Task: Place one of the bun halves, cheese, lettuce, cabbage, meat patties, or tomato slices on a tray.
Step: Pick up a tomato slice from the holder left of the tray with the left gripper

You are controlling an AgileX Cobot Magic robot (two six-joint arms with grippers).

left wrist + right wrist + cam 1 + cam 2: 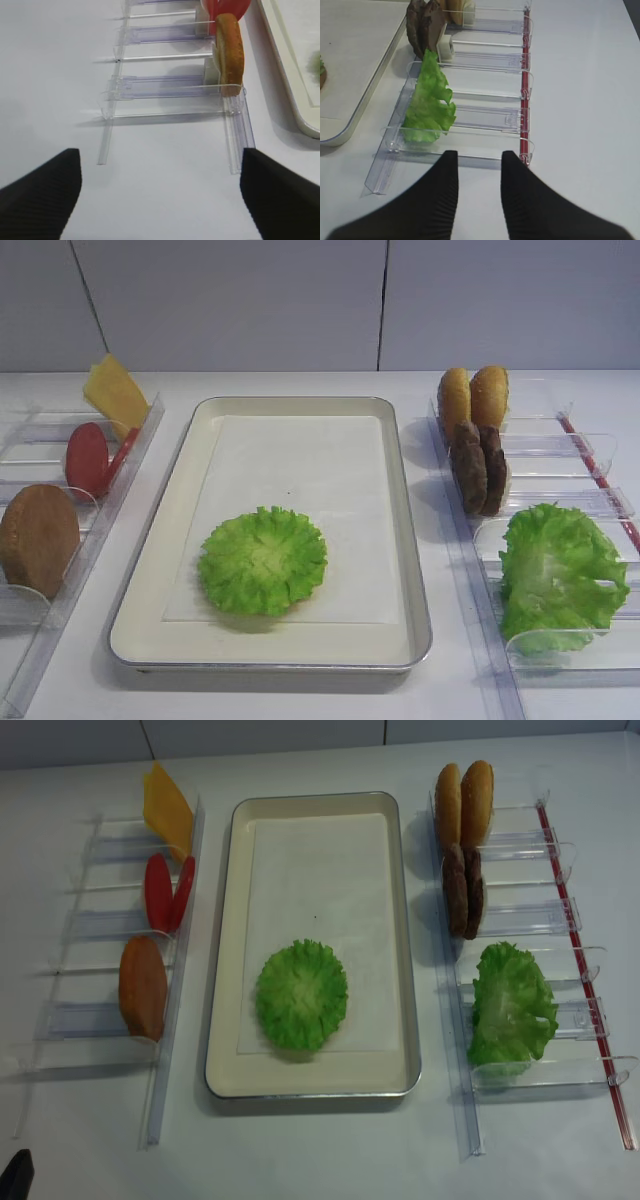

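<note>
The cream tray (pixel 300 643) lies in the middle. On its white liner, on top of a brown bun or patty, rests a round frilly green piece (pixel 263 560), lettuce or cabbage, I cannot tell which. The left rack holds the cheese (pixel 113 392), the tomato slices (pixel 87 458) and a brown bun half (pixel 38 538), all standing on edge. In the right rack stand two golden bun halves (pixel 472 398), the meat patties (pixel 479 468) and a big green leaf (pixel 560 575). My left gripper (pixel 160 160) is wide open over bare table, short of the brown bun (pixel 230 52). My right gripper (pixel 480 157) is open and empty, just before the leaf (pixel 427 102).
Clear plastic racks flank the tray: the left rack (pixel 165 1050) and the right rack (pixel 465 1110), which has a red strip (pixel 600 1040) along its outer side. A grey wall closes the back. White table lies in front of both racks.
</note>
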